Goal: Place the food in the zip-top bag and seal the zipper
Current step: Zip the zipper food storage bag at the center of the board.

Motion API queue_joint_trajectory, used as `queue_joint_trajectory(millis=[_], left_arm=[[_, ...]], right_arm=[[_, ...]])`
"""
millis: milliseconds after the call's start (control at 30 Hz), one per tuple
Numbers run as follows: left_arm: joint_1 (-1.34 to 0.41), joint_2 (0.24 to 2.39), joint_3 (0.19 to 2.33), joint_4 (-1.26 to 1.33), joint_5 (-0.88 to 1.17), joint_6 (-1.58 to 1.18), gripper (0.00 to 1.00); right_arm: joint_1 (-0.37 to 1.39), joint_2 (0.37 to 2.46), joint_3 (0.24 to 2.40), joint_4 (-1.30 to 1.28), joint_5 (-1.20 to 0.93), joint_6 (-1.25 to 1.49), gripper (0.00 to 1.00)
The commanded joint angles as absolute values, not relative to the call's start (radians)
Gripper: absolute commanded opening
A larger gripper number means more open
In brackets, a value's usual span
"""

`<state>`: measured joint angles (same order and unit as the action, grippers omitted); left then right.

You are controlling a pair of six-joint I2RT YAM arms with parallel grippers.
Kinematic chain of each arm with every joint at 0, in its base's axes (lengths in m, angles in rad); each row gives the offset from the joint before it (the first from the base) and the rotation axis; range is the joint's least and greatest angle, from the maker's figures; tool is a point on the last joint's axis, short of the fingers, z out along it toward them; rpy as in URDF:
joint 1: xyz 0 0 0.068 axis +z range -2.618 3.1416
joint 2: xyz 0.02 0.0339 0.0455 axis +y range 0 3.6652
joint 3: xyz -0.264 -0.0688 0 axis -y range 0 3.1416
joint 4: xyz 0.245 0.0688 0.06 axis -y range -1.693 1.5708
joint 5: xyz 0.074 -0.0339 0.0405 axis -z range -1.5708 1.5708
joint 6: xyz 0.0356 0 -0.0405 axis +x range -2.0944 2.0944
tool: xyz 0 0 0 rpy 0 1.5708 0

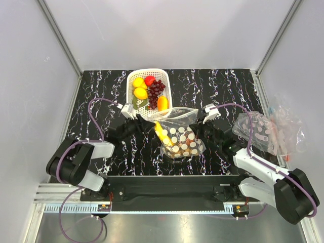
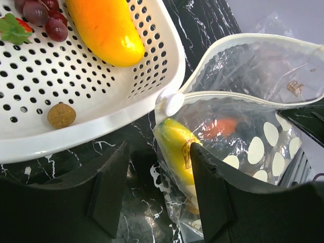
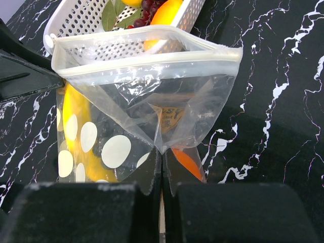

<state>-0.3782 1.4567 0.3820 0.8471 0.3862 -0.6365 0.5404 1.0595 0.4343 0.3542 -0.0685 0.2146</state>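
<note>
Right tool [image 3: 162, 164] is pinched shut on a fold of the zip-top bag [image 3: 152, 86], I'd guess to keep the mouth propped open toward the basket [image 1: 132, 77]. The left tool [image 2: 158, 152] has its fingers apart right by the bag's zipper end, holding nothing. Count-wise, the bag sits on the bench [image 1: 101, 91] just beside the basket with one banana [image 2: 174, 147], one orange-red bit and more I can't make out inside. The basket has two lemons [image 1: 139, 87], one strawberry [image 1: 149, 80], one bunch of purple grapes [image 1: 156, 91], one orange fruit [image 1: 162, 103] and one loose tan grape [image 2: 61, 115].
</note>
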Motion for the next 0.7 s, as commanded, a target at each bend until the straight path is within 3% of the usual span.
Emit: queue_joint_trajectory(millis=[0,100,367,500,633,667], left_arm=[[-0.371,1.482,0.405,1.034,0.391,-0.641,0.57],[-0.37,1.508,0.413,1.072,0.409,-0.644,0.59],[-0.367,1.569,0.449,1.091,0.423,-0.65,0.52],[-0.365,1.589,0.468,1.089,0.414,-0.649,0.34],[-0.365,1.598,0.468,1.13,0.443,-0.652,0.0],[-0.365,1.592,0.46,1.149,0.449,-0.655,0.0]], right_arm=[[0.535,1.061,0.44,0.377,-0.058,0.219,0.0],[0.534,1.071,0.446,0.376,-0.06,0.221,0.0],[0.534,1.048,0.44,0.37,-0.052,0.218,0.0],[0.534,1.046,0.437,0.368,-0.054,0.218,0.0],[0.534,1.043,0.44,0.362,-0.057,0.219,0.0],[0.535,1.036,0.44,0.362,-0.055,0.221,0.0]])
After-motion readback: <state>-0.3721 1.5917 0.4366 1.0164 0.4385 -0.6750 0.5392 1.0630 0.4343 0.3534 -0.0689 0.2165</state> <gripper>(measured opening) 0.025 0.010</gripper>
